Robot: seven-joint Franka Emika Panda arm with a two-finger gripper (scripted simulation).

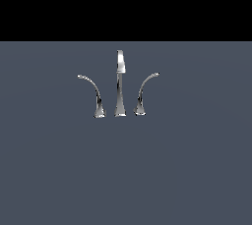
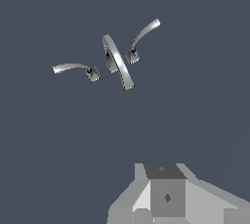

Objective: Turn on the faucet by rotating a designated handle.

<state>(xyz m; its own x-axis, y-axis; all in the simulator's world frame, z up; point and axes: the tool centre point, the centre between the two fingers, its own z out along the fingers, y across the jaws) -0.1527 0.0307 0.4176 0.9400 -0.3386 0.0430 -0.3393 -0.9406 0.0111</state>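
Note:
The chrome faucet stands on the flat grey surface: a tall central spout, arching over at the top, with a curved lever on each side. The handle is the lever at the exterior view's right, its thin tip arcing rightward. The mirror lever arcs leftward. The wrist view looks down on the set: spout, handle, other lever. Only a grey blocky part of my gripper shows at the wrist picture's edge, well apart from the faucet and touching nothing. The gripper does not appear in the exterior view.
The faucet set stands on a plain grey floor. A black band lies beyond the floor's far edge.

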